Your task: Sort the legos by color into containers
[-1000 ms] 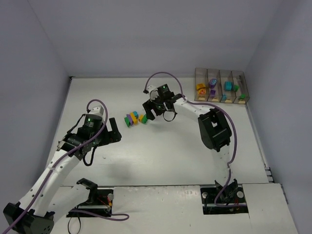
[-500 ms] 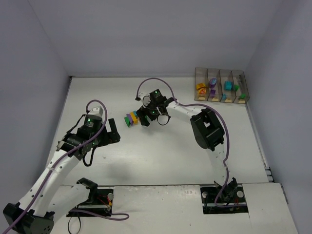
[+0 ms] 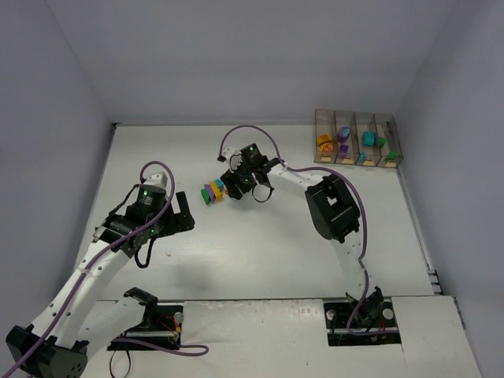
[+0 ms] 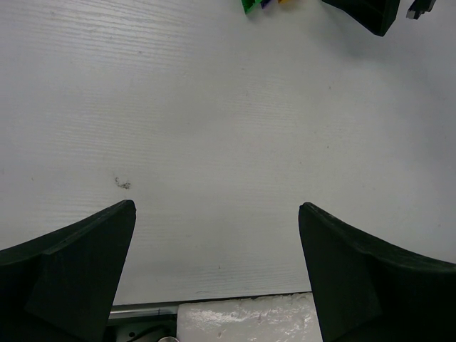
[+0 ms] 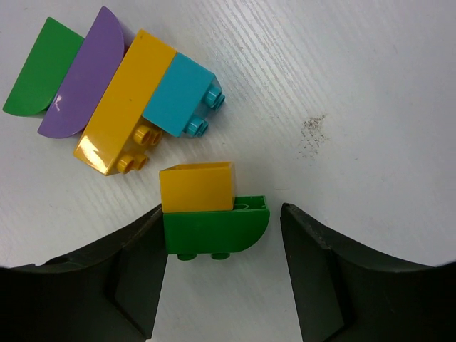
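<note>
In the right wrist view, a rounded green brick [image 5: 214,231] joined to a small yellow brick [image 5: 196,187] lies between the fingers of my open right gripper [image 5: 222,214]. The left finger [image 5: 135,263] touches or nearly touches the green brick; the right finger stands apart from it. Beyond lie a long yellow brick [image 5: 125,103], a teal brick [image 5: 182,92], a purple one [image 5: 82,78] and a green one [image 5: 43,68], side by side. From above, this cluster [image 3: 211,191] sits mid-table with the right gripper [image 3: 235,187] at its right end. My left gripper [image 3: 185,213] is open and empty, to the cluster's lower left.
The four joined clear containers [image 3: 358,138] stand at the back right, holding orange, purple, teal and green bricks in turn. In the left wrist view the left gripper [image 4: 217,210] hovers over bare white table, with the cluster's edge [image 4: 263,4] at the top.
My right gripper has moved left to the brick cluster and now straddles the green-and-yellow piece. The left arm has barely moved.
</note>
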`<state>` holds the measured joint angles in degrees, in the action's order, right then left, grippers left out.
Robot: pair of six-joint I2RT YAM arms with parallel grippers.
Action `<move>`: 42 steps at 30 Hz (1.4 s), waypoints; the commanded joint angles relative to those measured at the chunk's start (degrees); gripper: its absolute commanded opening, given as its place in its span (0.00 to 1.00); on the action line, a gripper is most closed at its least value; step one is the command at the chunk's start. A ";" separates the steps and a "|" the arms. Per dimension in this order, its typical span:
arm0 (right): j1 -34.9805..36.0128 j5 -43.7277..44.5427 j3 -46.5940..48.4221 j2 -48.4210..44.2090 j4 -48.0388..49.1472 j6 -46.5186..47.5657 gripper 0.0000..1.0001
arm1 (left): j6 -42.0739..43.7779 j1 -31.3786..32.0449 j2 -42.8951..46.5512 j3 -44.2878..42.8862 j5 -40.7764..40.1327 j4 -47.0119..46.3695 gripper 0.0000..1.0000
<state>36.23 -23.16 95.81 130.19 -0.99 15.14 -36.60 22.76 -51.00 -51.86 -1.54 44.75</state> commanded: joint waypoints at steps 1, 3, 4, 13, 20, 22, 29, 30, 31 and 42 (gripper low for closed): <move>0.69 2.15 -0.27 0.86 -1.99 0.95 0.58 | 0.48 -0.09 0.11 -2.64 -1.01 -0.19 0.90; 0.69 2.50 -1.15 0.24 -2.08 1.04 0.58 | 0.30 -0.18 0.46 -2.29 -1.10 -0.19 0.90; 0.69 2.68 -1.50 0.06 -1.99 1.30 0.58 | 0.30 -0.09 0.73 -2.29 -1.18 -0.19 0.90; 1.04 4.00 -4.40 -1.43 -1.91 1.83 0.17 | -0.05 -0.09 0.73 -2.46 -0.57 -1.24 0.90; 1.74 4.88 -9.48 -10.64 1.25 -0.89 0.00 | 1.00 -0.18 -0.41 -5.36 0.83 -2.47 0.90; 1.74 5.40 -11.43 -15.65 3.45 -1.77 0.00 | 1.18 -0.18 -1.64 -6.41 3.72 -4.32 0.90; 4.20 4.70 -20.22 -29.10 5.56 -1.87 0.00 | 1.62 -0.18 -7.00 -10.46 17.42 -13.80 0.90; 4.64 5.05 -21.70 -31.47 6.09 -1.78 0.00 | 1.71 -0.26 -8.14 -11.24 18.84 -15.64 0.90; 5.60 5.14 -22.41 -32.79 6.44 -2.04 0.00 | 1.97 -0.26 -8.58 -11.68 20.07 -16.53 0.90; 8.07 4.70 -26.82 -44.84 9.78 -3.36 0.00 | 6.10 -0.70 -15.08 -19.68 29.03 -18.21 0.79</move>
<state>43.55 -18.76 68.84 89.54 4.45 12.01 -32.58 22.72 -65.39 -67.70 22.65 31.57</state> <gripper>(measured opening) 0.472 0.793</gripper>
